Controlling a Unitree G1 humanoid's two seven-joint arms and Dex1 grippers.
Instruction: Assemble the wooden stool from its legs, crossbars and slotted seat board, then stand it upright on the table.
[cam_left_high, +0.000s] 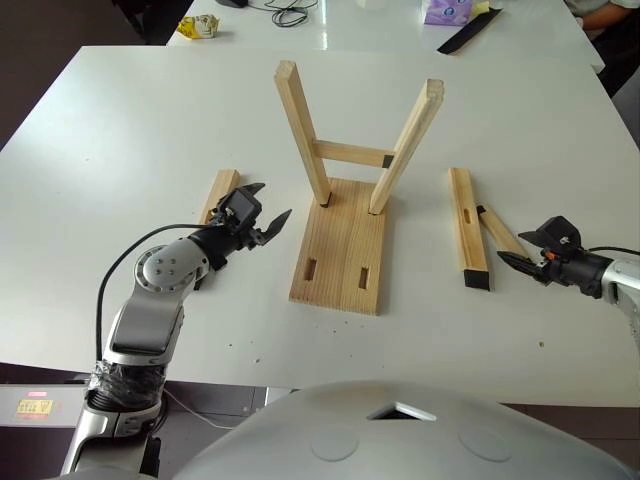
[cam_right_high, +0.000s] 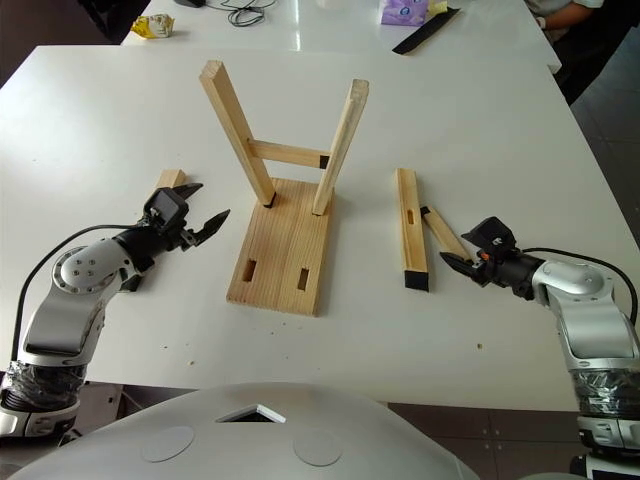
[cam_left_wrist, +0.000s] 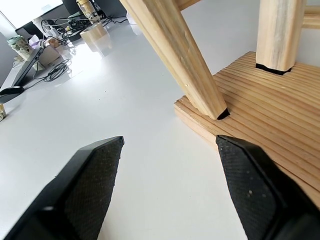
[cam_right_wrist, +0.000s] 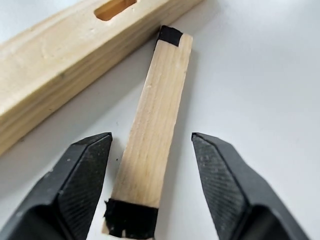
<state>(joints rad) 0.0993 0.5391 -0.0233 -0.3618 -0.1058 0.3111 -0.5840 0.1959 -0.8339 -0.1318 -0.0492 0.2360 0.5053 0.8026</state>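
The slotted seat board (cam_left_high: 338, 262) lies flat mid-table. Two legs (cam_left_high: 303, 130) (cam_left_high: 408, 145) stand in its far slots, leaning apart and joined by a crossbar (cam_left_high: 350, 153); its two near slots are bare. A loose leg (cam_left_high: 467, 228) and a loose crossbar (cam_right_wrist: 160, 100) lie to the right of the board. My right gripper (cam_right_wrist: 151, 136) is open, low over the table, with a finger on either side of that crossbar's near end. A third loose leg (cam_left_high: 217, 193) lies to the left, partly hidden by my left gripper (cam_left_high: 268, 205), which is open and points at the board's left edge.
The white table (cam_left_high: 150, 120) has bare room at the far left and along its front edge. A second table (cam_left_high: 330, 25) behind it holds cables, a yellow packet and a purple pack.
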